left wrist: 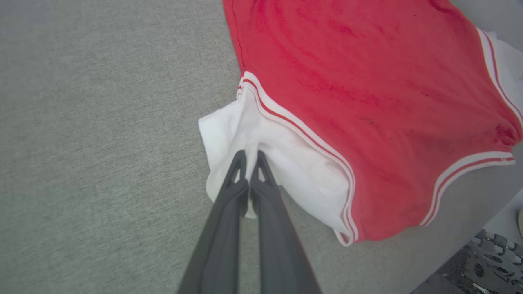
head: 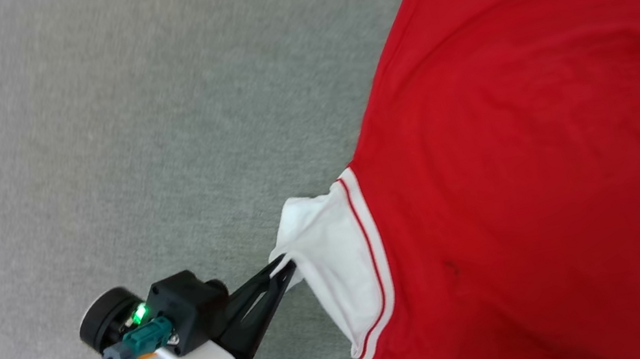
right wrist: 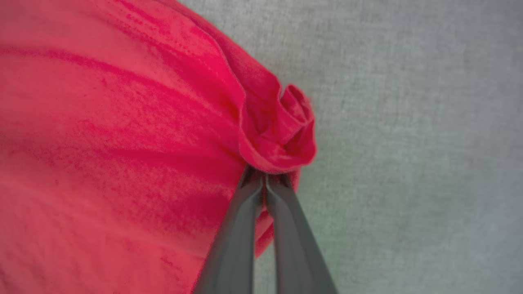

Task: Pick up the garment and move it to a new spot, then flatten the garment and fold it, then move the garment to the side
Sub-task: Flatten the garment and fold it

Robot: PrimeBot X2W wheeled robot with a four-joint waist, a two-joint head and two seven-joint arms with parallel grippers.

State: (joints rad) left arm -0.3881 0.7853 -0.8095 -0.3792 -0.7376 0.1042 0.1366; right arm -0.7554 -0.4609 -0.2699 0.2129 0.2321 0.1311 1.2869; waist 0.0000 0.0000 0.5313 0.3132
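Left gripper (head: 286, 266) is pinched tight on the white sleeve (head: 332, 249) of the garment (head: 539, 154), which spreads plain-red side up over the grey surface (head: 120, 129), fanning toward two o'clock in the head view. Right gripper (right wrist: 265, 179) is clamped too, with a bunched red fold (right wrist: 282, 130) caught at its twelve o'clock.
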